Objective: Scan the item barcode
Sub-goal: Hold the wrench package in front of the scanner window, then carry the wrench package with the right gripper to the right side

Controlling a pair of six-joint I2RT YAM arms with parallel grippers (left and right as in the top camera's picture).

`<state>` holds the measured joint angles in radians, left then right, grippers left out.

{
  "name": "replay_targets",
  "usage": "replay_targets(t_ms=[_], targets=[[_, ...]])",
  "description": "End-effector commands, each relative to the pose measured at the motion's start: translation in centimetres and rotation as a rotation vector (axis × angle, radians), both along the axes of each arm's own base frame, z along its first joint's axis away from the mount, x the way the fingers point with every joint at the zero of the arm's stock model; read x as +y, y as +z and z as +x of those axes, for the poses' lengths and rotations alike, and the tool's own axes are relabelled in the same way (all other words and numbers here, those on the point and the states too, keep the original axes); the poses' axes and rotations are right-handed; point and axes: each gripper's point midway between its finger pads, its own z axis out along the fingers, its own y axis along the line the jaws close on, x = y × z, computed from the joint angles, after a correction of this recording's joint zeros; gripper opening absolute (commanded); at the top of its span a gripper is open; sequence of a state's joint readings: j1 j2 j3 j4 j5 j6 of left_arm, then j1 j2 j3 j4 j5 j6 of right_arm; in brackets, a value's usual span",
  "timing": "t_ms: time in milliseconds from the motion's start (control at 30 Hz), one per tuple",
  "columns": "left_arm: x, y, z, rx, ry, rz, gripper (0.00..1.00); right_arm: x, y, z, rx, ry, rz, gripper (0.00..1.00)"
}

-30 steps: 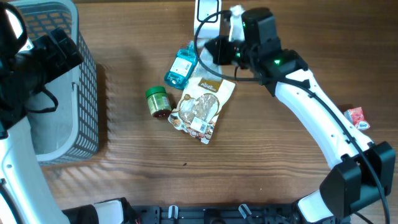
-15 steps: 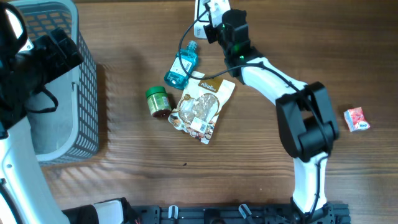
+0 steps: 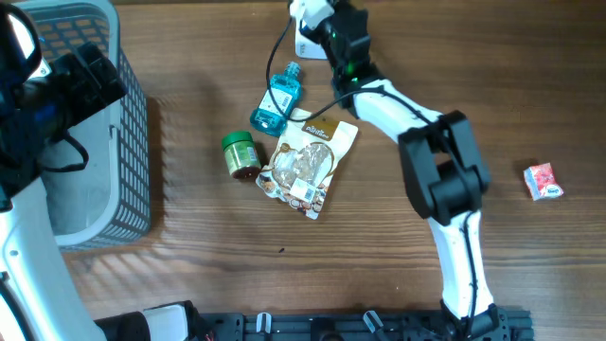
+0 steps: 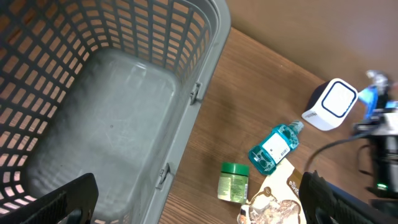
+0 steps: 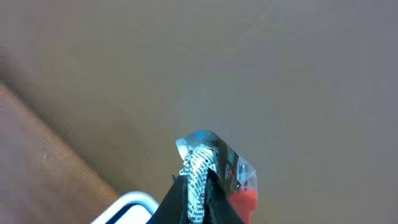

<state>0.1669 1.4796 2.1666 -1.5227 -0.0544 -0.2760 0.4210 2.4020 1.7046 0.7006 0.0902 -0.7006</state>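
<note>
Sachet (image 5: pixel 214 165) is pinched by its crimped end in the right hand (image 5: pixel 194 198), right by the scanner (image 3: pixel 305 45) at the table's far edge. Probably light, crinkly and a bit slippery, so the flat seam is best gripped.

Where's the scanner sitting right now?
In the left wrist view, the white scanner sits right of the basket, near the far edge of the table, just beyond the cap of the blue bottle.

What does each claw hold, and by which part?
Right claw: a small sachet, pinched at its crimped edge. Left claw: nothing, open.
</note>
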Motion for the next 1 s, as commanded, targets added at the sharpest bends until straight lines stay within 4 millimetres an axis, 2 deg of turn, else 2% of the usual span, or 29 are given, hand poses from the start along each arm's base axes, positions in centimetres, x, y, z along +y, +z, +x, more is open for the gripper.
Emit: replay_targets(t_ms=[0,200,500,667,767,833,933,967], targets=[[0.2,0.2,0.1,-0.008,0.006,-0.003,1.0,1.8,-3.1,0.0,-0.049,0.061,-0.16,0.05],[0.2,0.2,0.1,-0.008,0.006,-0.003,1.0,3.1,-3.6,-0.6,-0.055,0.13,-0.163,0.05],[0.2,0.2,0.1,-0.008,0.006,-0.003,1.0,3.8,-3.4,-1.0,-0.057,0.08,-0.156,0.05],[0.2,0.2,0.1,-0.008,0.006,-0.003,1.0,5.7,-3.6,-2.0,-0.068,0.091,-0.202,0.05],[0.2,0.2,0.1,-0.008,0.006,-0.003,1.0,5.8,-3.7,-2.1,-0.062,0.063,-0.209,0.05],[0.2,0.2,0.1,-0.008,0.006,-0.003,1.0,5.5,-1.8,-2.1,-0.096,0.044,-0.221,0.05],[0.2,0.2,0.1,-0.008,0.006,-0.003,1.0,4.8,2.7,-2.3,-0.166,0.006,-0.246,0.05],[0.2,0.2,0.1,-0.008,0.006,-0.003,1.0,4.3,5.8,-2.7,-0.212,-0.021,-0.25,0.05]])
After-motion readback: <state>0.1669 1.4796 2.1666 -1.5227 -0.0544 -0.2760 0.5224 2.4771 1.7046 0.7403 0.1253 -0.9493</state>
